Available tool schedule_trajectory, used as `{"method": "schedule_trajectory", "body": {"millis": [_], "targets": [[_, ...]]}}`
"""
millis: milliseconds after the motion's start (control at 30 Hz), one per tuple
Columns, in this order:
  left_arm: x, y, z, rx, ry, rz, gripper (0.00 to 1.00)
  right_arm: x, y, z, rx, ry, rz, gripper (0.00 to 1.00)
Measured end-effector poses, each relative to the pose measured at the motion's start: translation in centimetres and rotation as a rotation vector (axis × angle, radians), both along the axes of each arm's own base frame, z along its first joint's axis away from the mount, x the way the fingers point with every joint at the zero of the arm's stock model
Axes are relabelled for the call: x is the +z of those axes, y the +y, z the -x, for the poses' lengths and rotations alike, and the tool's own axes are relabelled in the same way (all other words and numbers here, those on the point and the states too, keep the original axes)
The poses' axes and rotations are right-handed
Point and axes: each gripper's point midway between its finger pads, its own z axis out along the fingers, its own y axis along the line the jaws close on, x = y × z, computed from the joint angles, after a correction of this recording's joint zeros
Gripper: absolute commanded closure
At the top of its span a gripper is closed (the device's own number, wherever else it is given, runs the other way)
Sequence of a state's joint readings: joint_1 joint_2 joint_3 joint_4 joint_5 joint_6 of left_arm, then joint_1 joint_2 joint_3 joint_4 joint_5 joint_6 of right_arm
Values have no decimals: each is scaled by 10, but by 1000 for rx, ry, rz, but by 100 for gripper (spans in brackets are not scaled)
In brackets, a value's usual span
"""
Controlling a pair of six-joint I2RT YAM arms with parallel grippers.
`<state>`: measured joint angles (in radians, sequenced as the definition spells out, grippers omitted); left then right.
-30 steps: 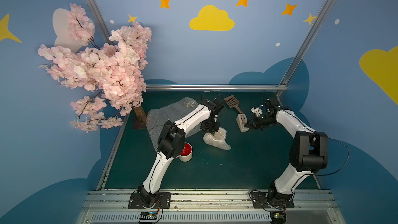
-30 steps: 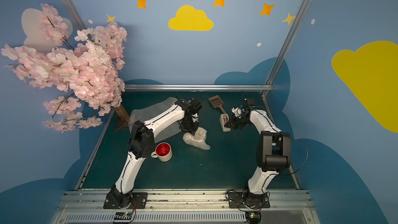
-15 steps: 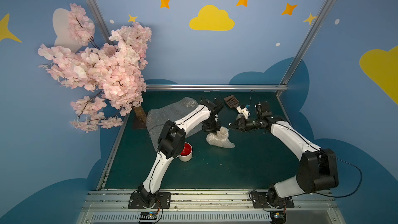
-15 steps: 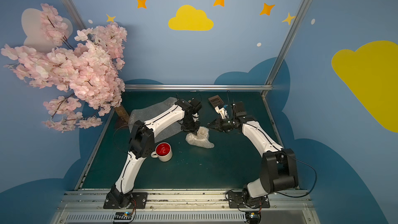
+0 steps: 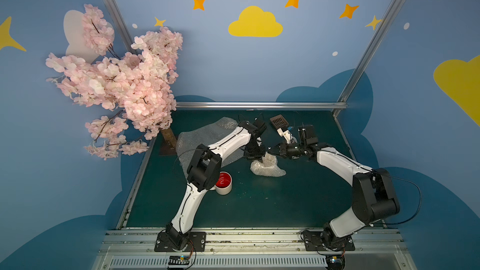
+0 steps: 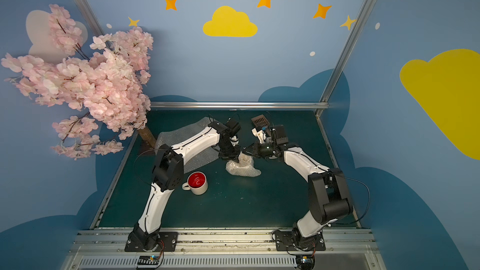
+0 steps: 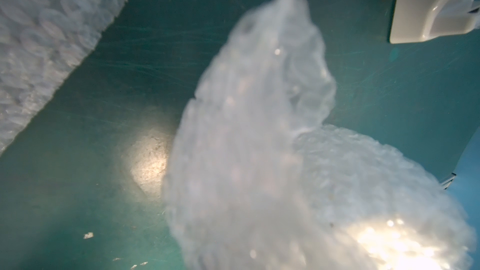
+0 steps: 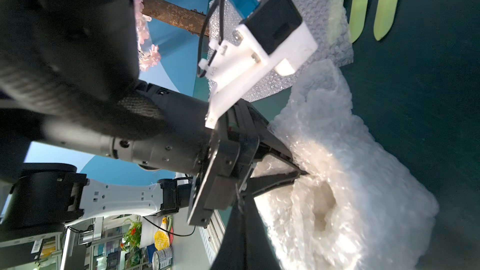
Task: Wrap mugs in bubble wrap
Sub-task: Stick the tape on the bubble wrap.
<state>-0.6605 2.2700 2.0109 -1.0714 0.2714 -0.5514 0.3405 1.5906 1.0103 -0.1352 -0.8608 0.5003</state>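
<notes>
A crumpled bubble wrap bundle (image 5: pixel 267 168) (image 6: pixel 242 168) lies mid-table. My left gripper (image 5: pixel 259 161) points down and is part open, pinching the bundle's upper fold; in the right wrist view its fingertips (image 8: pixel 302 172) sink into the plastic. The same wrap (image 7: pixel 259 151) blurs over the left wrist view. A cream hollow (image 8: pixel 322 203) shows in the bundle, and its contents are veiled. My right gripper (image 5: pixel 271 149) (image 8: pixel 240 203) is shut and empty, its tip beside the bundle's top. A cream mug with a red inside (image 5: pixel 223 181) (image 6: pixel 198 182) stands upright in front of the left arm. A flat bubble wrap sheet (image 5: pixel 207 136) lies behind.
A brown slotted scoop with a cream handle (image 5: pixel 279 123) (image 6: pixel 259 122) lies at the back, just behind the right wrist. A pink blossom tree (image 5: pixel 124 87) overhangs the back left corner, its trunk (image 5: pixel 167 136) on the table's edge. A metal rail (image 5: pixel 259 105) bounds the back.
My right arm has swung left from beside the scoop to the top of the bundle, gripper still shut. The bundle has shifted slightly right under the left gripper, which has hardly moved.
</notes>
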Motion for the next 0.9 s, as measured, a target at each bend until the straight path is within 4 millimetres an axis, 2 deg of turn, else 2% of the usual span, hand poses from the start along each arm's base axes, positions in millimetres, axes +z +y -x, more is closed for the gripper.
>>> {"method": "schedule_trajectory", "body": {"millis": [533, 900], "targets": [[1, -2, -1, 5, -1, 11, 78, -47, 10, 14, 1, 90, 60, 100], [2, -4, 0, -3, -4, 12, 75, -61, 6, 10, -16, 123, 121, 100]]}}
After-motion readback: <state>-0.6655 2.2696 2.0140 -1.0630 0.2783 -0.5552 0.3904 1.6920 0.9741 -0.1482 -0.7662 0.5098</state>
